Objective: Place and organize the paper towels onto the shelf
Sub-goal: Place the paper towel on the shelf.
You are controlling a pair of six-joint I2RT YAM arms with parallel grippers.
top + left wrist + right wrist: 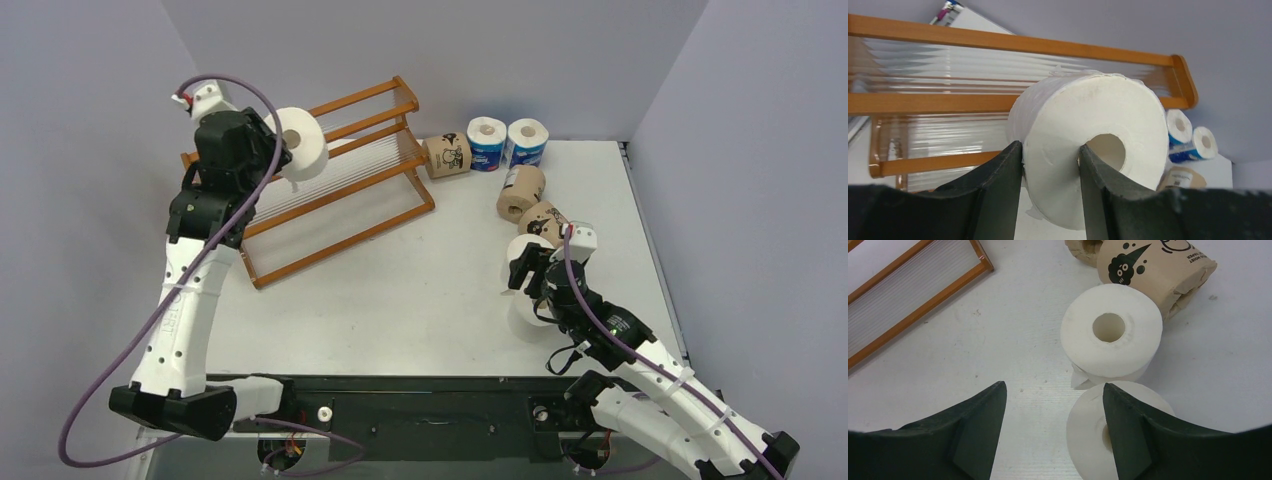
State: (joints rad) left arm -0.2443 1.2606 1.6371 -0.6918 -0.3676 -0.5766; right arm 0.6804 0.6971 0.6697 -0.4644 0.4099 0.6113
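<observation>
My left gripper (1049, 147) is shut on a plain white paper towel roll (1088, 150), one finger in its hollow core and the other on its outer wall. It holds this roll (300, 142) up over the top tier of the orange-brown shelf (340, 175), whose rail (998, 42) lies just behind it. My right gripper (1054, 386) stands open low over the table. Its right finger covers the core of a white roll (1088, 430), and its left finger is over bare table. A second white roll (1111, 335) stands upright just beyond.
Two brown-wrapped rolls (521, 192) (543, 222) lie behind my right gripper (530, 272). Another brown roll (447, 156) and two blue-and-white rolls (486, 143) (527, 141) stand at the back beside the shelf's right end. Grey walls close in the table.
</observation>
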